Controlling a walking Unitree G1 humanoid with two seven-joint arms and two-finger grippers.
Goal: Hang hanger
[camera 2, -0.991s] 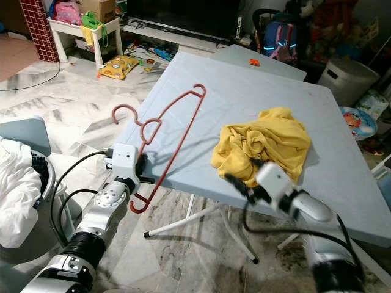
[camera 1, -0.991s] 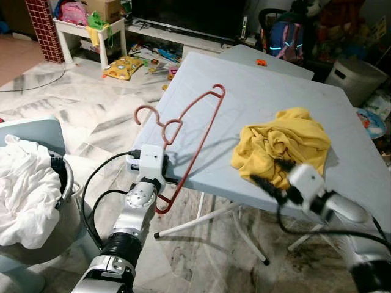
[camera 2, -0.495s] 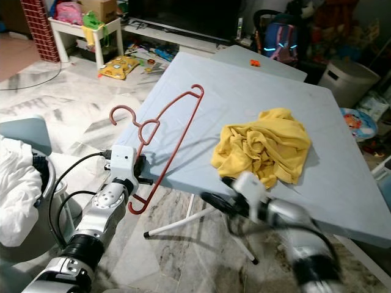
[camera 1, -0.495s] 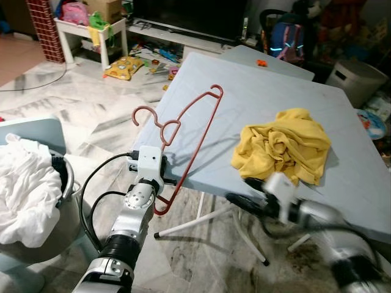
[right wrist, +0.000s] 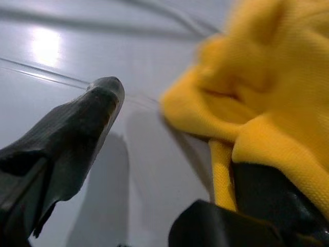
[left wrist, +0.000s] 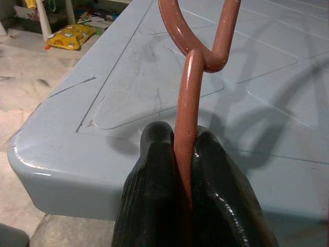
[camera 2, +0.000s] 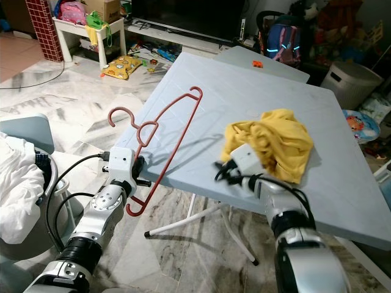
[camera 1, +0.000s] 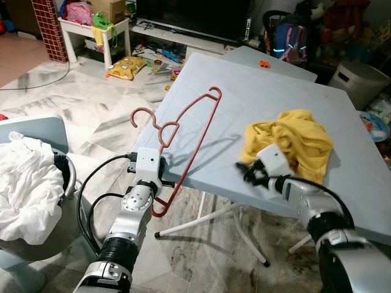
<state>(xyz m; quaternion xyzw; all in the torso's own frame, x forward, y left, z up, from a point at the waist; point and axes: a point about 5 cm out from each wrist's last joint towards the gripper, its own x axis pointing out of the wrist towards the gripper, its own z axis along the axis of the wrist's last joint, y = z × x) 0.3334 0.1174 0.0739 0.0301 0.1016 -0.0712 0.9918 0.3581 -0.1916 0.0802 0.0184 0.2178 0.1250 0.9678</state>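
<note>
A reddish-brown wire hanger [camera 1: 200, 139] stands tilted over the near left corner of the pale blue table [camera 1: 256, 85]. My left gripper [left wrist: 182, 139] is shut on its near shoulder arm just off the table's edge. A crumpled yellow garment [camera 1: 296, 137] lies on the table's right half. Well above the tabletop, my right gripper [camera 1: 247, 174] is at the garment's near left edge. It is open, and a fold of the yellow cloth [right wrist: 257, 77] lies against one of its fingers [right wrist: 247, 190].
A grey basket [camera 1: 64, 183] heaped with white laundry [camera 1: 24, 183] stands on a pale blue chair at my left. A second table [camera 1: 269, 58] adjoins the far side. Toys litter the marble floor beyond. A white bin [camera 1: 357, 76] sits at the far right.
My right gripper has come down a little at the garment's left edge. The garment has bunched slightly. The left gripper still holds the hanger.
</note>
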